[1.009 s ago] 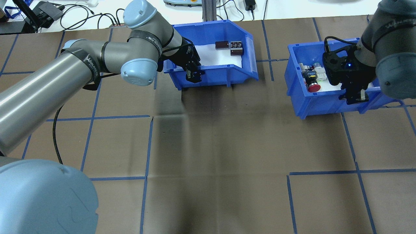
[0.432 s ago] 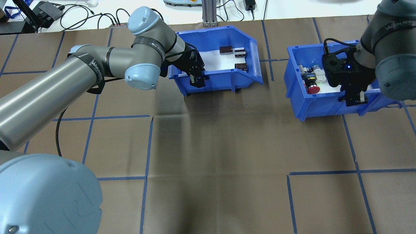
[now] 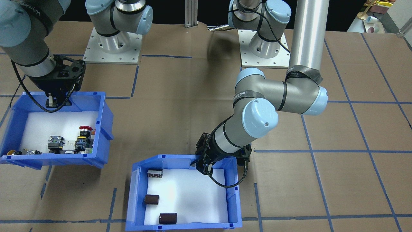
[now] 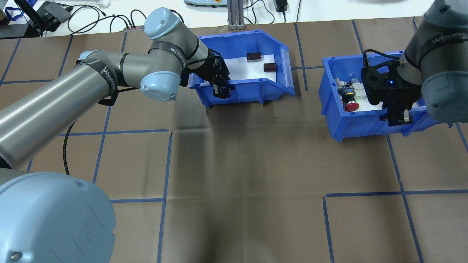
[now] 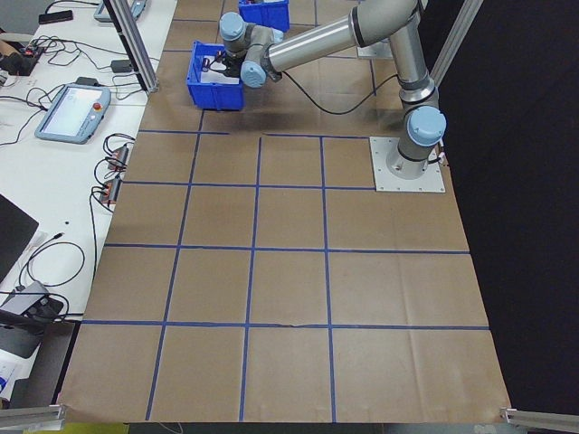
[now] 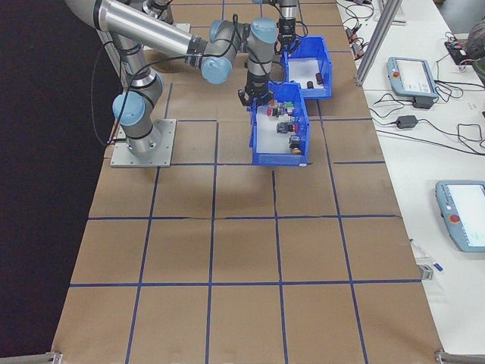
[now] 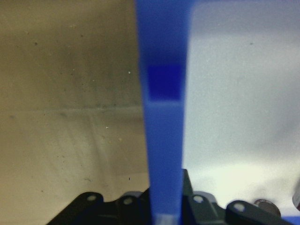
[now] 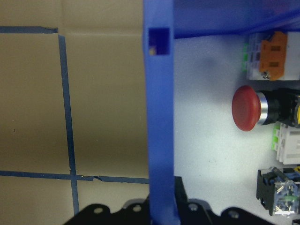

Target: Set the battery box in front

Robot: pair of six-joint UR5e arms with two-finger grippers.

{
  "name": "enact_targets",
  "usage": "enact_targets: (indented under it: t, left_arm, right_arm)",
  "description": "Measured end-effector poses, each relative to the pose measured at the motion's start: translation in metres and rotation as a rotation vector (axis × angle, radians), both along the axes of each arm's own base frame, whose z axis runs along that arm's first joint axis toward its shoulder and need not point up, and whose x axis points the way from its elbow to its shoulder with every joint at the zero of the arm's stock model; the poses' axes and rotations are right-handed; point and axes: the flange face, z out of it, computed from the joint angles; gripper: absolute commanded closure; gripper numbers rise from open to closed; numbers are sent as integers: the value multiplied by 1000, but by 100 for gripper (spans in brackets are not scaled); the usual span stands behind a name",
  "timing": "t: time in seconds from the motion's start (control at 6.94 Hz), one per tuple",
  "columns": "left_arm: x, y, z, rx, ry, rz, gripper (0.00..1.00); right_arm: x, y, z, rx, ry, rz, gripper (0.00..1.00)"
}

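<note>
While the left arm (image 4: 65,98) held its reach toward the far side of the table, the battery box (image 4: 241,87) moved with it between the earlier overhead pictures and this one, ending a little farther out and turned slightly, its sloped cut-away side facing the switch bin (image 4: 340,120). That carry, judged from the task, was the placing step close to done, with release probably still to come. The left gripper (image 4: 221,88) was clenched on the box's near wall, the blue rim running straight up between the jaws in the left wrist view. Against the earlier overhead frames, the switch bin had also shifted a little, and the right gripper (image 4: 396,116) gripped that bin's near wall in the same manner, the wall passing between its jaws in the right wrist view. Smallest of all, the loose contents slid on the box's white floor: two dark brown cylinders (image 4: 270,67) lay apart toward the cut-away side, where earlier they sat bunched with the dark ridged block (image 3: 154,173).
</note>
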Motion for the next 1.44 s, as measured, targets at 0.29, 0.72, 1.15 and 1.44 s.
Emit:
enact_targets:
  t: [0.29, 0.72, 1.15, 1.44]
  left_arm:
    - [1, -1, 5, -4, -8, 9, 1]
    - [18, 18, 59, -52, -72, -72, 1]
    - [76, 71, 141, -168, -275, -652, 1]
    - [95, 112, 195, -299, -349, -1102, 1]
  right_arm:
    - [1, 1, 0, 0, 0, 1, 93]
    - [3, 5, 0, 0, 0, 2, 93]
    - [11, 28, -3, 0, -2, -9, 93]
    - [27, 45, -3, -8, -2, -41, 93]
